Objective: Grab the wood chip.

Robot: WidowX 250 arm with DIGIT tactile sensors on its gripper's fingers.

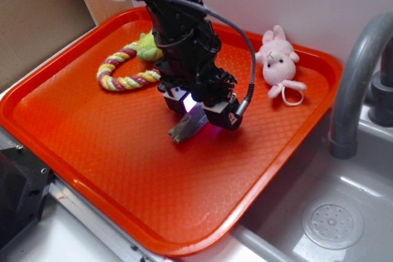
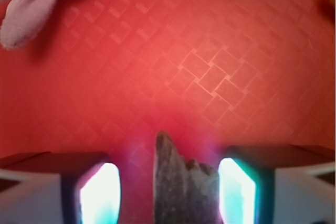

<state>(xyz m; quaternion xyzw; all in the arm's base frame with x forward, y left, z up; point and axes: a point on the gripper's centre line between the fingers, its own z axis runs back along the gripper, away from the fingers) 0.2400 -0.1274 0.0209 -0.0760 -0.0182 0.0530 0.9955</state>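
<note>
Gripper (image 2: 168,192) straddles the chip (image 2: 181,187), jaws apart, seemingly touching one side; the exterior view shows a rope toy (image 1: 126,69).

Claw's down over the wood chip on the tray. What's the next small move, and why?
Probably close the claw. In the wrist view the wood chip sits between the two fingers, close to one, with a gap at the other, so it is not pinched yet. The exterior view shows the claw low over the orange tray.
</note>
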